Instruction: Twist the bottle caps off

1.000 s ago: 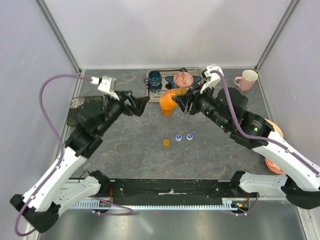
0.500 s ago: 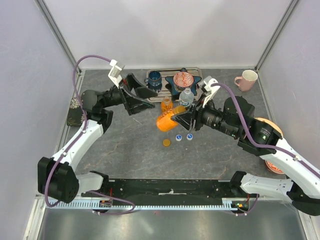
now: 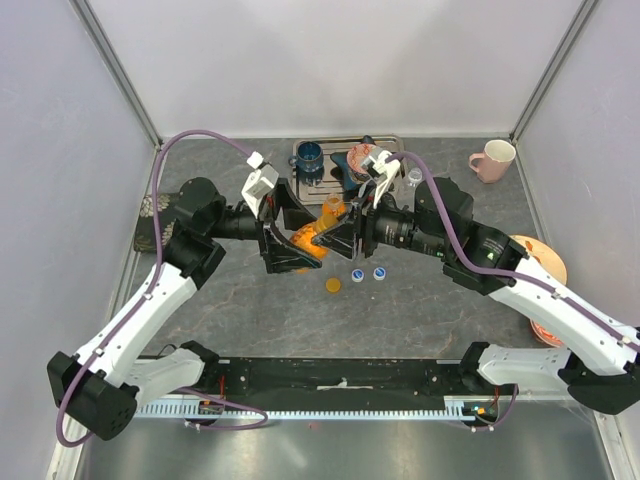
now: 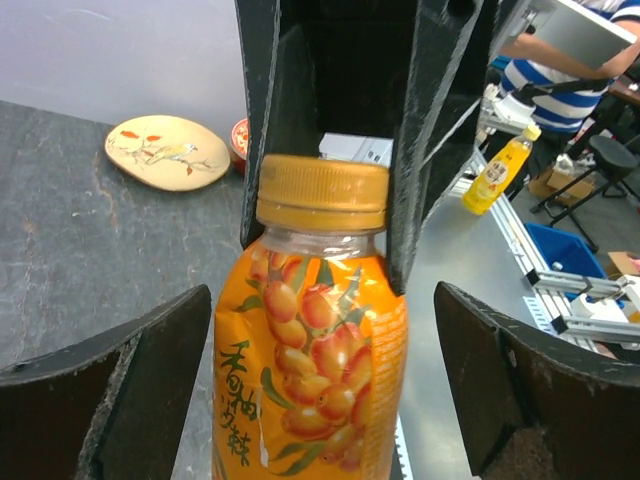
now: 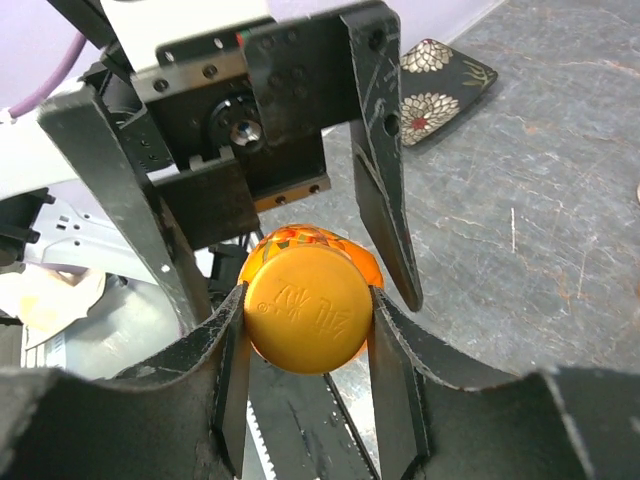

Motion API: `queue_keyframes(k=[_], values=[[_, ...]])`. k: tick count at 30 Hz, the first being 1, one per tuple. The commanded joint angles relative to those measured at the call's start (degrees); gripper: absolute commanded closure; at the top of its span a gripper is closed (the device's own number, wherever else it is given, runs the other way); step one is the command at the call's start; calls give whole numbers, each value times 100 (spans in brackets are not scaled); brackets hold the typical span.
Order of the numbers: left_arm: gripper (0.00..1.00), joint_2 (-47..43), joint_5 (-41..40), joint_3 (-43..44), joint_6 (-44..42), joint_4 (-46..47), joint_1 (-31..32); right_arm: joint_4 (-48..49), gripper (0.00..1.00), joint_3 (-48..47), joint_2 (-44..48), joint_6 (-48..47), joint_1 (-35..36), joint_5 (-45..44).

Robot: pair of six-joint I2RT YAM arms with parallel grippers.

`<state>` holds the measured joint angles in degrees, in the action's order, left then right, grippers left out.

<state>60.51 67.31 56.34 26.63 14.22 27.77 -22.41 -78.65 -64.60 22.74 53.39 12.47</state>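
Note:
My right gripper (image 3: pixel 337 240) is shut on the orange cap (image 5: pixel 305 310) of an orange-liquid bottle (image 3: pixel 308 240) and holds it tilted, cap end up, above the table. My left gripper (image 3: pixel 303 242) is open, with its fingers (image 4: pixel 100 400) either side of the bottle's body (image 4: pixel 310 370) and a gap on the right. The cap (image 4: pixel 322 195) sits on the neck, clamped between the right gripper's dark fingers (image 4: pixel 262 120). A second orange bottle (image 3: pixel 333 208) stands behind. A loose orange cap (image 3: pixel 333 285) and two blue caps (image 3: pixel 357 275) (image 3: pixel 379 272) lie on the table. One clear bottle top (image 3: pixel 413 178) shows behind the right arm.
A metal tray (image 3: pixel 300 180) at the back holds a blue mug (image 3: pixel 309 157) and a patterned bowl (image 3: pixel 365 157). A pink mug (image 3: pixel 492 160) stands back right, a plate (image 3: pixel 548 262) right, and a dark floral cloth (image 3: pixel 150 215) left.
The right gripper tilted the orange bottle and carried it forward and left. The left arm swung in, and its open jaws now straddle the bottle's body.

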Motion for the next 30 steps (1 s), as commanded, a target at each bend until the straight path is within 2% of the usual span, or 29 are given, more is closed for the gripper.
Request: queue_keyframes(k=[1,11,14,18,22,23,24,27,28,30], values=[[3,-180,-183,62,-1054,-850,114,466,100,-396,-53,186,-21,291],[18,-268,-376,26,-1441,-1123,273,554,100,-484,-141,301,-21,414],[26,-268,-368,44,-1477,-1158,282,537,100,-458,-132,292,-21,414],[49,-268,-368,44,-1521,-1202,299,528,100,-440,-132,266,-21,379],[60,-277,-481,53,-1512,-1237,308,414,99,-563,-158,240,-21,300],[61,-294,-551,53,-1529,-1246,308,309,86,-607,-167,213,-21,169],[64,-303,-639,44,-1556,-1290,317,264,56,-651,-167,222,-21,64],[69,-382,-1271,18,-1749,-1387,387,194,23,-792,-97,239,-21,-401],[71,-400,-1682,-17,-1828,-1387,413,159,18,-870,-79,231,-21,-568],[72,-452,-1931,-79,-1933,-1387,483,176,8,-889,-53,231,-21,-989]])
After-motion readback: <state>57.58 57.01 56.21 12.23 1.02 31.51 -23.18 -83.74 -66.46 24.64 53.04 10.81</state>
